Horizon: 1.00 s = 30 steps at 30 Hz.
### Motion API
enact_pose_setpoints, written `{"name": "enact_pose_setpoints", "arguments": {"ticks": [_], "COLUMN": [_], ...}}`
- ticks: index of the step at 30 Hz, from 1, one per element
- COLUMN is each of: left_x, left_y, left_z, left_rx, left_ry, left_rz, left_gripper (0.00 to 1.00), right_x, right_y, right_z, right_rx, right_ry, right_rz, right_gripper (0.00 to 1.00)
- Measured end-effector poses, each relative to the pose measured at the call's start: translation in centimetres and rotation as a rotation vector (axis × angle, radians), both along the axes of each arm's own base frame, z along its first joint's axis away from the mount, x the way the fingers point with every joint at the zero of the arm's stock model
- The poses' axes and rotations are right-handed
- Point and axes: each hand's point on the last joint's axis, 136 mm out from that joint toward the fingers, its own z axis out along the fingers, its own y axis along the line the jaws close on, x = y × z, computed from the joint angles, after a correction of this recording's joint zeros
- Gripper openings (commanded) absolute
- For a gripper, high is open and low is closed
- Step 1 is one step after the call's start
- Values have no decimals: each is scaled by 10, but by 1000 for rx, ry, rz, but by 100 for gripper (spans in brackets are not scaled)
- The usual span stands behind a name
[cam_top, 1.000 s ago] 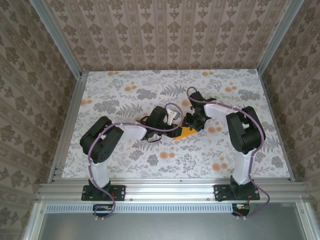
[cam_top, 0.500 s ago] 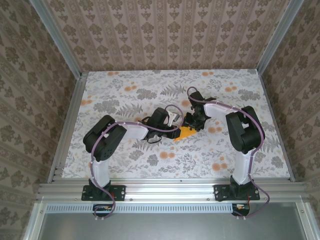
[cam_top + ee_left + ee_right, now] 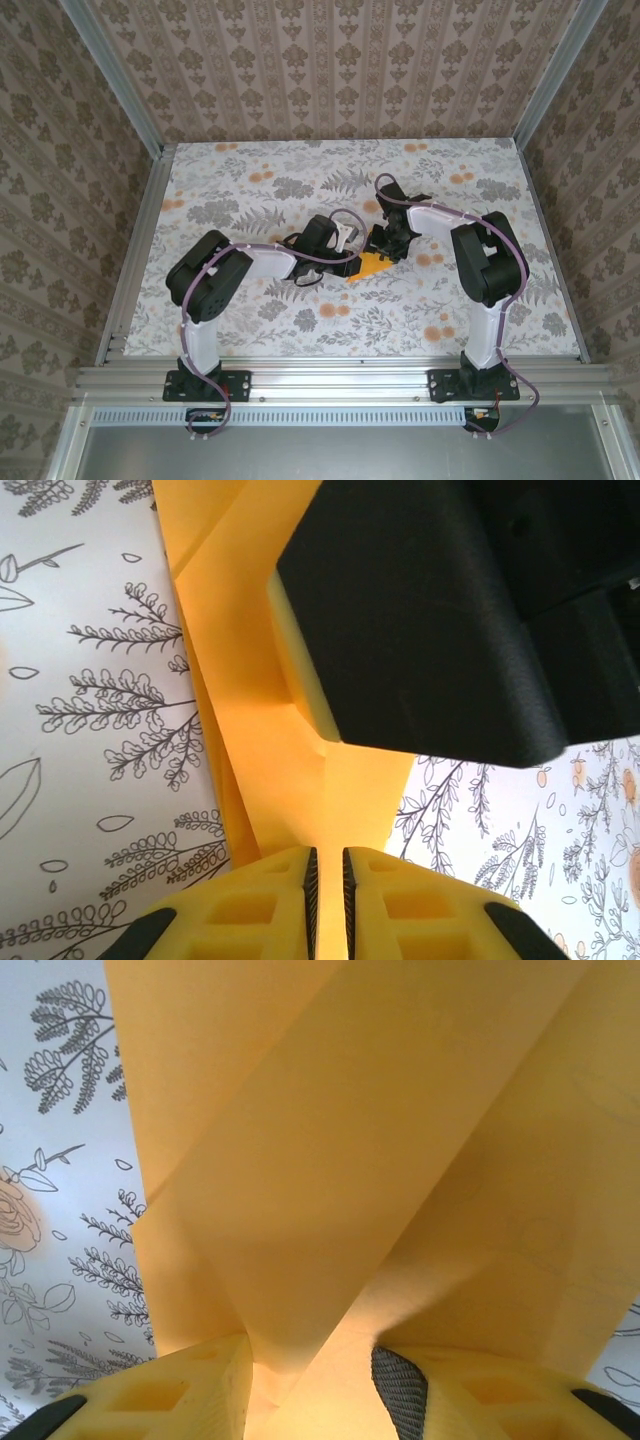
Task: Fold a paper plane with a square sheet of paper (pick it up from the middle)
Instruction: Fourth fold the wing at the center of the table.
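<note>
**Square sheet of paper (image 3: 370, 268) being held down at one place, mid-table**

We are seeing the flowered tablecloth (image 3: 250, 190) carrying the creased sheet at its middle, long axis slanting from near-left to far-right, a narrow corner pointing near-left. The left arm (image 3: 215, 275) is sitting with its elbow further right than a second ago; sheet and right arm (image 3: 485, 260) are keeping their places. The left gripper (image 3: 325, 880) is over the sheet with nearly touching fingers. The right gripper (image 3: 310, 1380) is pressing the sheet down, fingers wider apart.
</note>
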Motion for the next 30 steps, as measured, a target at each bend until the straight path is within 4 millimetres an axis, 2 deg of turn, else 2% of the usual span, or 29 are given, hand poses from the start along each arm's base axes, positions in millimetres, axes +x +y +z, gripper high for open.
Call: {"name": "enact_pose_setpoints", "arguments": {"ticks": [5, 12, 30], "left_x": [1, 0, -1], "left_y": [-7, -10, -5], "left_z": [16, 19, -2], "left_rx": [-55, -70, 20], "left_ry": [-29, -33, -10], "left_rz": [-20, -31, -28], "left_gripper": [20, 20, 14], "right_x": [0, 1, 1], "right_y": [0, 0, 0], "right_z": [-1, -1, -1], "right_rx": [-5, -4, -2], "right_ry": [-1, 2, 3], "right_rz": [-32, -63, -72], "right_gripper": [46, 47, 48]}}
